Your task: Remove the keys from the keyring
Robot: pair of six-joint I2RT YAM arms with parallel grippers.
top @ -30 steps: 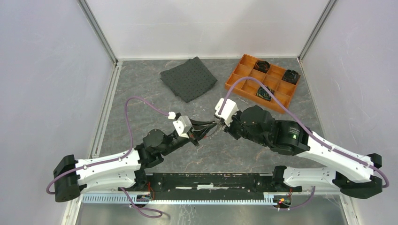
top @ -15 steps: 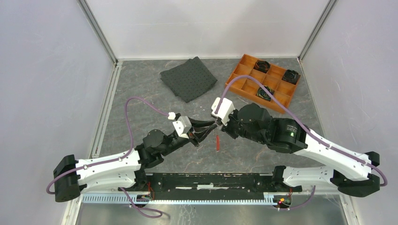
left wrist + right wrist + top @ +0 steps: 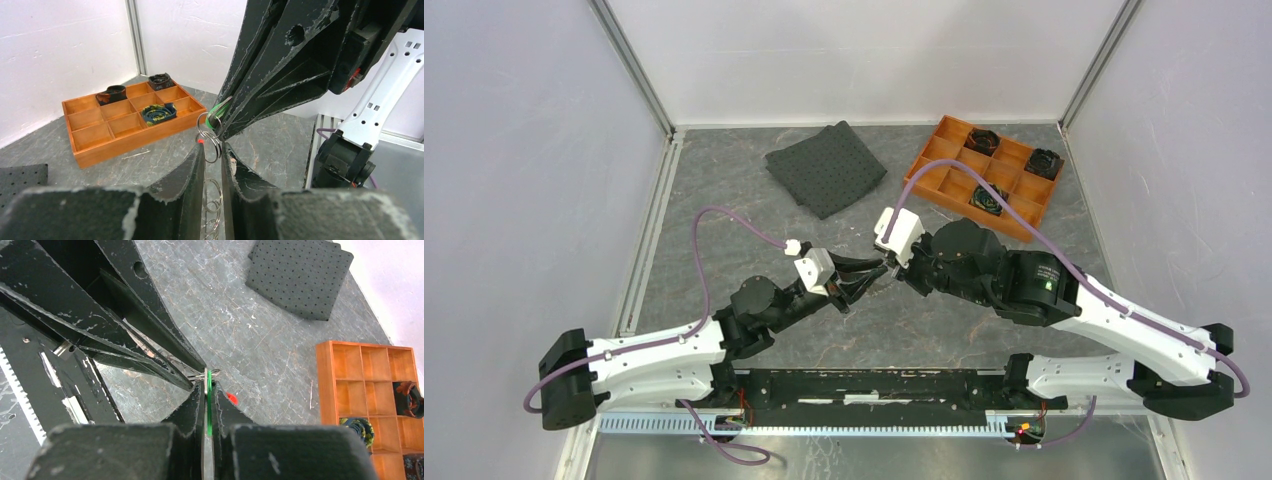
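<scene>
1. Table (image 3: 724, 190): grey stone-patterned surface under both arms.
2. Orange tray (image 3: 130, 142): well beyond the right gripper (image 3: 207, 390), on its outer side. 3 black round pieces (image 3: 980, 138) sit in separate compartments.
3. Dark perforated pad (image 3: 826, 168): flat on the table, well beyond the left gripper (image 3: 213, 152).
4. Grippers: the 2 meet tip to tip above the table.
5. Right gripper: jaws clamped on the green key (image 3: 216, 110), which shows as a thin green strip between its fingers in the right wrist view.
6. Left gripper: jaws narrowly apart. Wire loops show in the gap; contact with the fingers cannot be confirmed.
7. Keyring (image 3: 209, 131): thin grey loops hang from the green key, directly under the right gripper's tips and just ahead of the left gripper's tips.
8. Red key (image 3: 230, 398): its red head shows just beside the right fingers. It hangs on the keyring.
</scene>
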